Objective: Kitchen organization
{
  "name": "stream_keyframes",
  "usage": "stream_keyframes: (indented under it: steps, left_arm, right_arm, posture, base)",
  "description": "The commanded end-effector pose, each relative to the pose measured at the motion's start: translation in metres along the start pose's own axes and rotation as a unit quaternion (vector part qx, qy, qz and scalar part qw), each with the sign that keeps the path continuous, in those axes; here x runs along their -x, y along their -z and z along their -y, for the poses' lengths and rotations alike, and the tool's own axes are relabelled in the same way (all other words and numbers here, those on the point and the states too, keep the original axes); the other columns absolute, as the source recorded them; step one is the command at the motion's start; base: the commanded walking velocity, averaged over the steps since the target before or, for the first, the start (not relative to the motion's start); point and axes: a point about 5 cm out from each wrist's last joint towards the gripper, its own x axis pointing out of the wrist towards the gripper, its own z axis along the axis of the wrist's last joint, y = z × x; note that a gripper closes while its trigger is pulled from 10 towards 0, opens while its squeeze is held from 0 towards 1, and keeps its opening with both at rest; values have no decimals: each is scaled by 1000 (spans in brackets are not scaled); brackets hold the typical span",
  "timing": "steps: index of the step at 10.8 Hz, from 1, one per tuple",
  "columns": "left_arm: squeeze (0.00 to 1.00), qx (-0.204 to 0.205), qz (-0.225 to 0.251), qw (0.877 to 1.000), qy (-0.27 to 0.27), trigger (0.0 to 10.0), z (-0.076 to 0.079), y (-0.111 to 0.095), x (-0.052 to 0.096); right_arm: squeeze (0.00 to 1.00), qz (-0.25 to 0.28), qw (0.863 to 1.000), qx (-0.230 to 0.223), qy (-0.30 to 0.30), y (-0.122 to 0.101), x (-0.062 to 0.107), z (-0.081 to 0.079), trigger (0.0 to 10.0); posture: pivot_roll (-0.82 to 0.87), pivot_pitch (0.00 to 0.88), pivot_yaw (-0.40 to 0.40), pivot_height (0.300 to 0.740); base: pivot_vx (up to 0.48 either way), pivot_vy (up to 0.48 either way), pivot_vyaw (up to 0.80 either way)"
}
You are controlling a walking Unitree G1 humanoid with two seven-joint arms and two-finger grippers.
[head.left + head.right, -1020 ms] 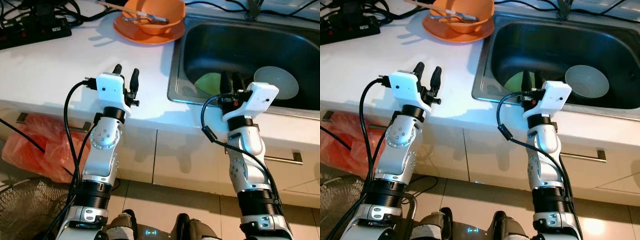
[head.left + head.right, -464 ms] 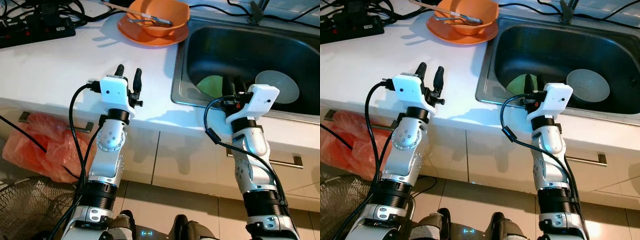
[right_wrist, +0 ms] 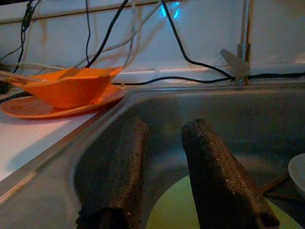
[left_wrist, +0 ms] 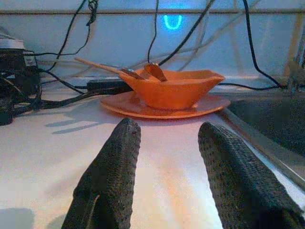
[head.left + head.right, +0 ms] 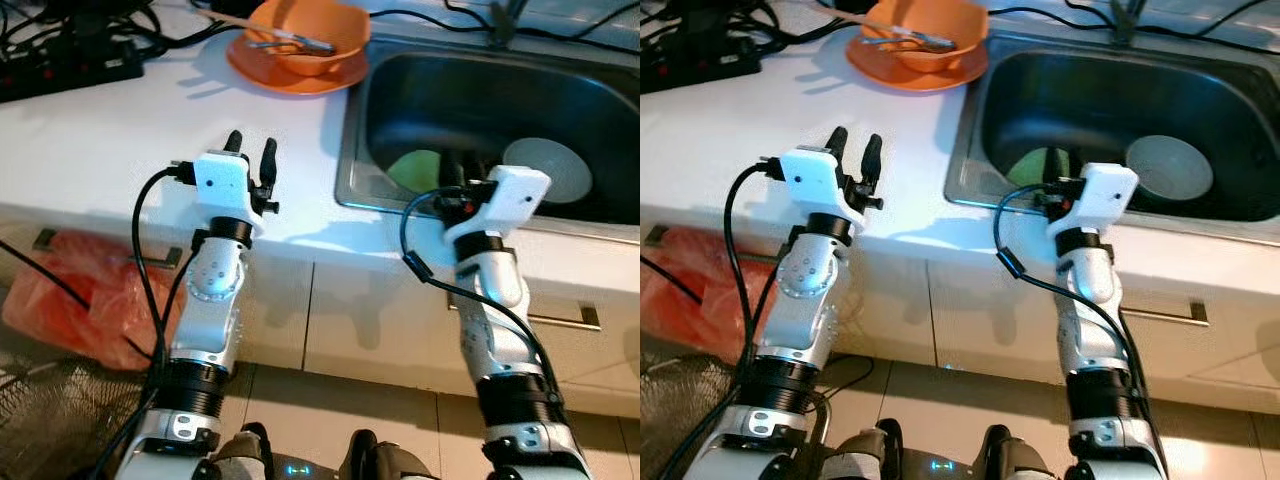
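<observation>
Left pincer (image 5: 250, 152) parted over counter (image 5: 120, 130); right pincer (image 3: 164, 167) parted above sink (image 5: 480, 95).

Left pincer (image 5: 250, 152) hovers parted over the white table (image 5: 120, 130), right pincer (image 5: 452, 168) at the sink (image 5: 480, 90) rim above a green plate (image 5: 415, 170). A white bowl (image 5: 548, 170) lies in the sink; orange bowl (image 5: 306, 30) sits on an orange plate (image 5: 262, 66)
</observation>
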Motion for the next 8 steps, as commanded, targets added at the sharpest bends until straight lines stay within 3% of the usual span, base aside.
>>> stream_keyframes:
  steps: [1,5,8]
  left_arm:
    - [0,0,-43,999,3,10000,-1,17,6]
    - [0,-5,-48,999,21,10000,7,21,10]
    - [0,23,-47,999,13,10000,14,23,13]
  right_arm:
    - [0,-44,999,-8,10,19,6,1,10000]
    - [0,-45,999,-4,13,19,-4,6,10000]
    - [0,-41,999,-6,8,18,-8,6,10000]
  posture:
    - [178,189,7,740]
    - [205,165,-15,740]
    - [174,149,-25,740]
  base:
    - [0,0,0]
    - [0,0,0]
    - [0,0,0]
